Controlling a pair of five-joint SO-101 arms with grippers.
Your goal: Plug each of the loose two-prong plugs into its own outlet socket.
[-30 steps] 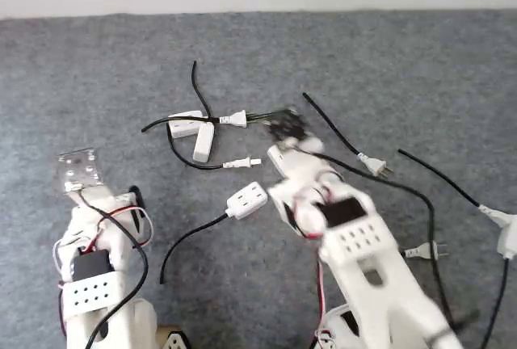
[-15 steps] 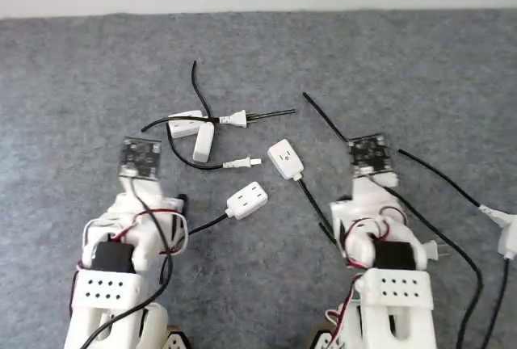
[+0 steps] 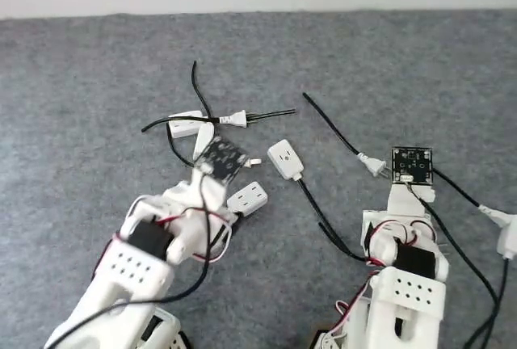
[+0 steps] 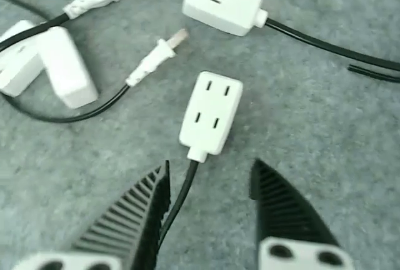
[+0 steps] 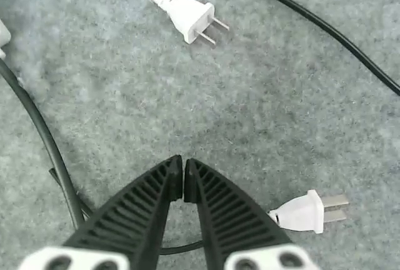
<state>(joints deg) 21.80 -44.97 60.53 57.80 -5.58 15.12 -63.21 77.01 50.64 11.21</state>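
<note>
While the two-prong plug [image 4: 156, 60] lies loose beside the outlet socket [image 4: 211, 115], nothing is gripped.
Over the socket's cord [image 4: 182, 192] the left gripper [image 4: 209, 185] gapes; the right gripper [image 5: 183, 179] is closed above the tabletop [image 5: 281, 95], near a second plug [image 5: 306, 210].

Plug [image 4: 152, 65] behind socket [image 4: 211, 115] — near, not touching.

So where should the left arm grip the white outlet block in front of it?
Take the outlet block by its two long sides, near the cord end, from above. Its slotted face points up and its cord runs back between the left arm's open jaws, so they match its narrow width.
</note>
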